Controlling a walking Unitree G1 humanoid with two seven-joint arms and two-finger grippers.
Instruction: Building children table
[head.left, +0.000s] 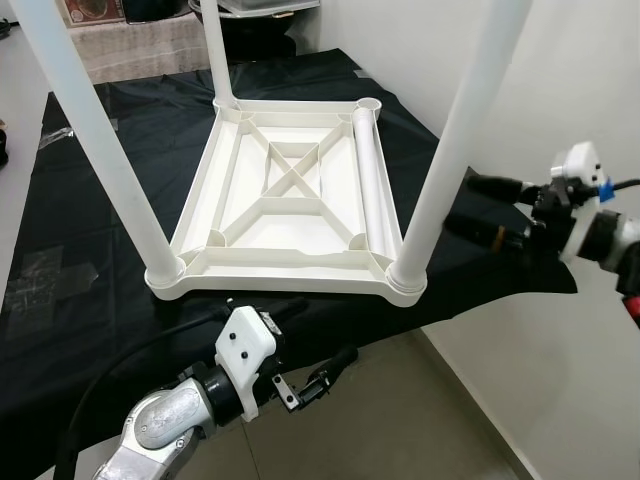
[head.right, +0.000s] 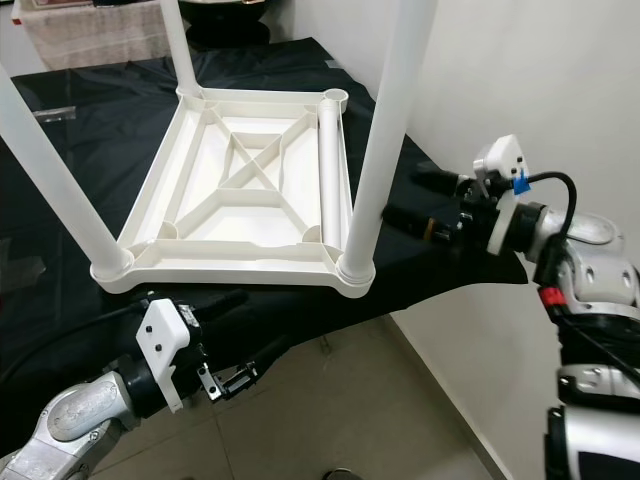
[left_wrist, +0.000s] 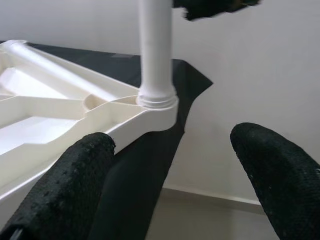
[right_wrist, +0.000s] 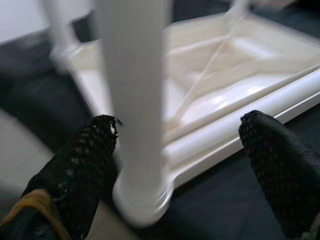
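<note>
A white plastic children's table (head.left: 290, 281) lies upside down on a black cloth. Three legs stand in its corner sockets: near left (head.left: 100, 140), near right (head.left: 450, 150) and far left (head.left: 218, 50). A loose leg (head.left: 372, 190) lies inside the tabletop along its right side, below the empty far right socket (head.left: 369, 104). My right gripper (head.left: 462, 203) is open just right of the near right leg; in the right wrist view that leg (right_wrist: 135, 100) stands between the fingers (right_wrist: 80, 165) without touching them. My left gripper (head.left: 320, 335) is open and empty below the table's near edge.
The black cloth (head.left: 100, 300) covers a low platform that ends just in front of the table. Grey tiled floor (head.left: 400, 420) lies below my left gripper. A white wall (head.left: 560, 80) runs close along the right. Boxes (head.left: 130, 30) stand at the back.
</note>
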